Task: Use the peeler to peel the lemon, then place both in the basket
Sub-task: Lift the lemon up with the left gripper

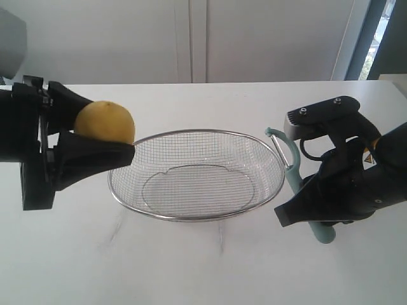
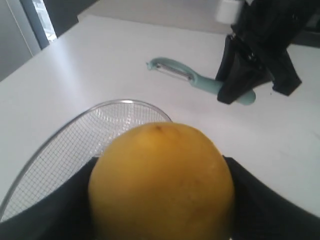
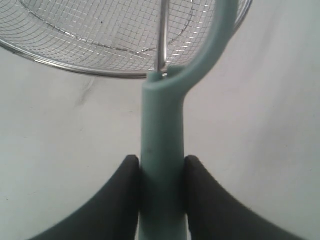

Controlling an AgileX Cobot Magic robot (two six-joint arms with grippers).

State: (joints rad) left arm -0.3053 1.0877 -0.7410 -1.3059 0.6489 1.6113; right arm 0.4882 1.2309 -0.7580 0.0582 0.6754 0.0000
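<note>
Small yellow lemon, upper left of ext. frame, axis unclear, clamped off the white table by black left gripper, beside silver wire-mesh basket. Pale teal peeler, centre right: near-vertical, loop head up; right gripper pinches handle, arm low.

White worktop, matte, faintly scuffed. Wire-mesh basket is set directly on it, about midway between left and right edges. Teal peeler is noted just beside basket, toward right edge; contact with surface not determinable
</note>
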